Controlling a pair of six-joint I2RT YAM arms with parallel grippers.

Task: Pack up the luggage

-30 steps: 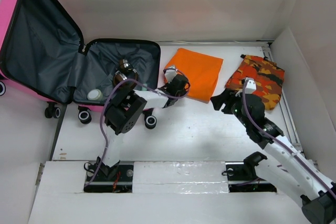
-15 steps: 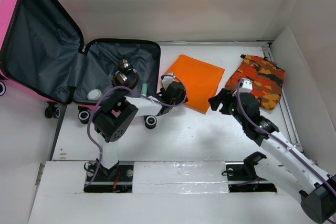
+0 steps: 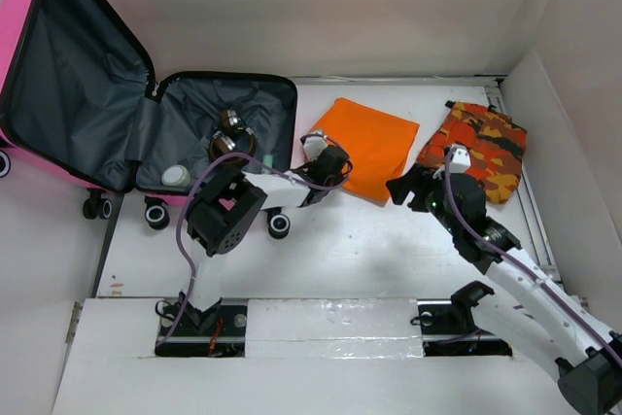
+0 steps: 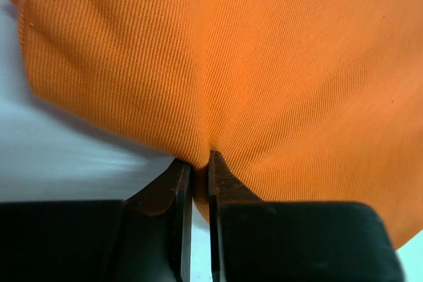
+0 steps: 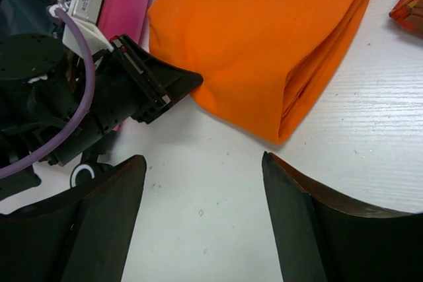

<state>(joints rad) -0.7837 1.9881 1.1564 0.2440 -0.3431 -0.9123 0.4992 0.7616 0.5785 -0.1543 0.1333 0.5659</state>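
The pink luggage [image 3: 21, 17] lies open at the left, its dark grey lining [image 3: 185, 123] showing. Inside it sit a round dark bottle [image 3: 231, 138] and a small white jar [image 3: 176, 176]. A folded orange cloth [image 3: 374, 141] lies on the table right of the luggage. My left gripper [image 3: 321, 157] is shut on the cloth's left edge; in the left wrist view the cloth [image 4: 264, 64] is pinched between the fingers [image 4: 228, 189]. My right gripper [image 3: 403, 185] is open and empty, just below the cloth's right corner [image 5: 284, 130], over bare table.
A folded red-orange camouflage cloth [image 3: 476, 143] lies at the far right near the wall. White walls close the back and the right side. The luggage wheels [image 3: 279, 225] stand at its near edge beside my left arm.
My left gripper has pulled the orange cloth's left edge a little and still holds it. The cloth has turned slightly. My right gripper has opened slightly wider.
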